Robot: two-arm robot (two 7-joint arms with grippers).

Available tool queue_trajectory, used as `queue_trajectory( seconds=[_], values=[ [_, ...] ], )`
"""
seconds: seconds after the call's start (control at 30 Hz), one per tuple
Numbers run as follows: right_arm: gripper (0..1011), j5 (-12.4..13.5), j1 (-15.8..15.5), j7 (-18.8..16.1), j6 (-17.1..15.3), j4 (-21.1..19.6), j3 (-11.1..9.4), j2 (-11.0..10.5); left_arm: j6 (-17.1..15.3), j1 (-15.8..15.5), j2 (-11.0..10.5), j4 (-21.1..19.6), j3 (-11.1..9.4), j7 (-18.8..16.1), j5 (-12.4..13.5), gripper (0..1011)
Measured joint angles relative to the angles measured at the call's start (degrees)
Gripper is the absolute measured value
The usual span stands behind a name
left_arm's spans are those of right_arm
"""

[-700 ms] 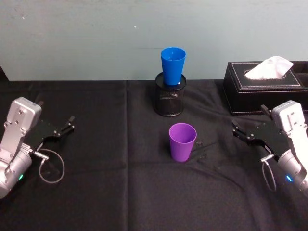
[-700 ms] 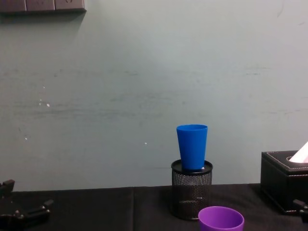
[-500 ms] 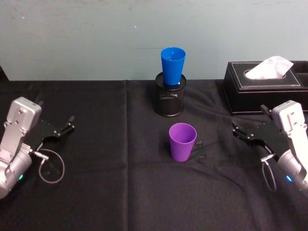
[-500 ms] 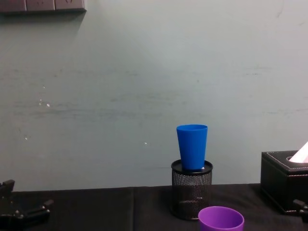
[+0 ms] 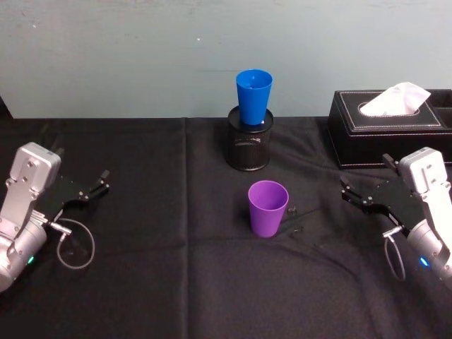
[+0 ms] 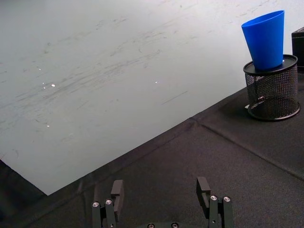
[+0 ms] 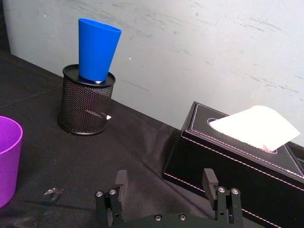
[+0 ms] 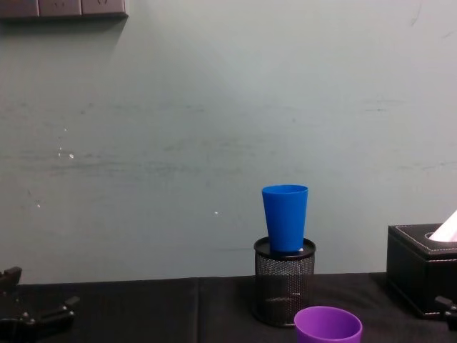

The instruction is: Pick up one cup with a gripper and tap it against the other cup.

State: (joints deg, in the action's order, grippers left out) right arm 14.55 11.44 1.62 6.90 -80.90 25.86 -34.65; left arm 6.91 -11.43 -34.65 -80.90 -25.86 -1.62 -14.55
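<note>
You have the purple cup point(image 5: 268, 207) standing upright, mouth up, near the middle of the table, showing only its own purple inside. Farther back, the black mesh pen holder point(image 5: 248, 146) carries the blue cup point(image 5: 253, 95): its narrow base stands on the holder's flat, closed top and its wide rim stands upright above. The two cups are apart, the blue one behind and higher. At the far right, a black tissue box point(image 5: 392, 138) has a white tissue point(image 5: 395, 99) poking out of its top slot.

Your left gripper point(image 5: 99, 185) rests low at the left side and your right gripper point(image 5: 347, 192) at the right side, in front of the tissue box. Both have their fingers spread and hold nothing, each well apart from the purple cup.

A black cloth point(image 5: 176, 282) covers the table, with a seam running front to back left of the cups. Behind it rises a pale, scuffed blue-green wall point(image 5: 127, 56).
</note>
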Motion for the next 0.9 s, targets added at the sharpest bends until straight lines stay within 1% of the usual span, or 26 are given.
queue_trajectory(
  seconds=[0.83, 0.9],
  values=[
    [1003, 0.0, 0.0, 0.0, 0.0, 0.0, 0.0, 0.0, 0.0, 0.0, 0.0, 0.0, 0.0, 0.0, 0.0, 1000],
    [1003, 0.0, -0.1, -0.2, 1.0, 0.1, -0.3, 0.3, 0.0, 0.0, 0.0, 0.0, 0.0, 0.0, 0.0, 1000]
  ],
)
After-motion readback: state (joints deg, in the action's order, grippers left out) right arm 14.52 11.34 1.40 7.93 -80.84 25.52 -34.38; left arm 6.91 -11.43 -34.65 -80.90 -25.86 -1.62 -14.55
